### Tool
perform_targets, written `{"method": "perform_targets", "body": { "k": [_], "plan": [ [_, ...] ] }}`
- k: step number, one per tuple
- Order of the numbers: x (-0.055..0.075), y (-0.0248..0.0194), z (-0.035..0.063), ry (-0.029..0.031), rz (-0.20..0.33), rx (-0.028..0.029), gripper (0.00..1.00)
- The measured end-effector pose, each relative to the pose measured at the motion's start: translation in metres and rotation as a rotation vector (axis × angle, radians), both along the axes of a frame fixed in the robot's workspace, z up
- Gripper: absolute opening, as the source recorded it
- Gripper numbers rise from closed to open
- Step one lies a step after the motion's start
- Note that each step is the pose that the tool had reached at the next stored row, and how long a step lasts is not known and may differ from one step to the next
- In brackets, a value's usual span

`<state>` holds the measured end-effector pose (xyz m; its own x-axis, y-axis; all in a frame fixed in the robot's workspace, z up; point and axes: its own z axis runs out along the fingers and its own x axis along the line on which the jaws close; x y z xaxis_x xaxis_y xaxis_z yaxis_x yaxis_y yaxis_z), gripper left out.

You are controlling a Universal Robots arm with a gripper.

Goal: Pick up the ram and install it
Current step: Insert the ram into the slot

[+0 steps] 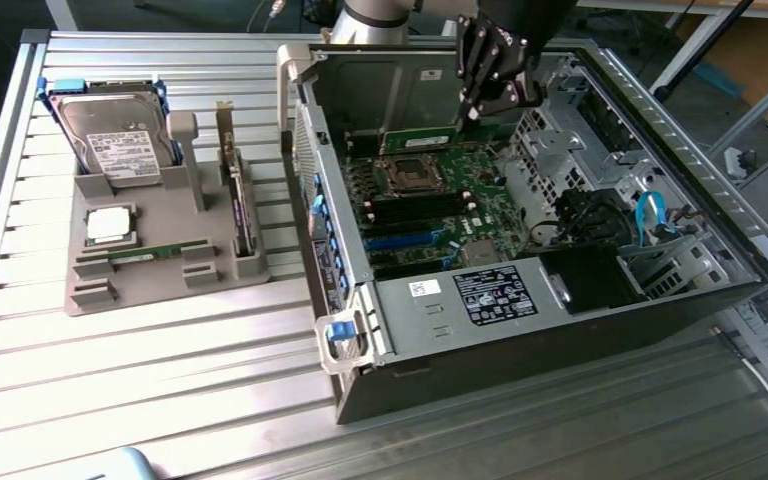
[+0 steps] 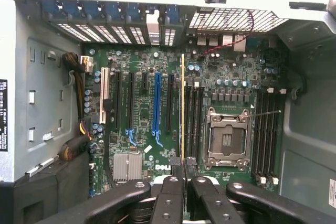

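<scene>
Black fingers of the claw are pressed together on the ram. The wrist view shows the stick edge-on, as a thin yellow-green line running straight out from between the fingertips. So the task's thing lies not away from the claw but in it, gripped by its upper edge, and the single arm carries it inside the open computer case.

Its long axis runs parallel to the black memory slots on the motherboard, and that is the relation that counts. The stick lines up lengthwise with the slots. It appears at the edge of the bank, though, on the side towards the blue expansion slot rather than towards the processor socket.

In the exterior view the claw hangs high in the case with the green stick level beneath its tips. As far as I can judge the stick is clear of the board below, so the ram is not yet seated.

Out on the counter, at the exterior view's left, a grey holder holds a second green stick, well apart from the claw.
</scene>
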<state>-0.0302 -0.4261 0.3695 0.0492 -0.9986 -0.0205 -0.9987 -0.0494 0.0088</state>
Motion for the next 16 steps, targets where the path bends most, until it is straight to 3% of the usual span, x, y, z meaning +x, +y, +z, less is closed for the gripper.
{"method": "perform_targets", "body": {
  "k": [12, 16],
  "plan": [
    [0.0, 0.0, -0.0223, 0.0, 0.0, 0.0001, 0.12],
    [0.0, 0.0, -0.0315, 0.0, 0.0, -0.0032, 0.12]
  ]
}}
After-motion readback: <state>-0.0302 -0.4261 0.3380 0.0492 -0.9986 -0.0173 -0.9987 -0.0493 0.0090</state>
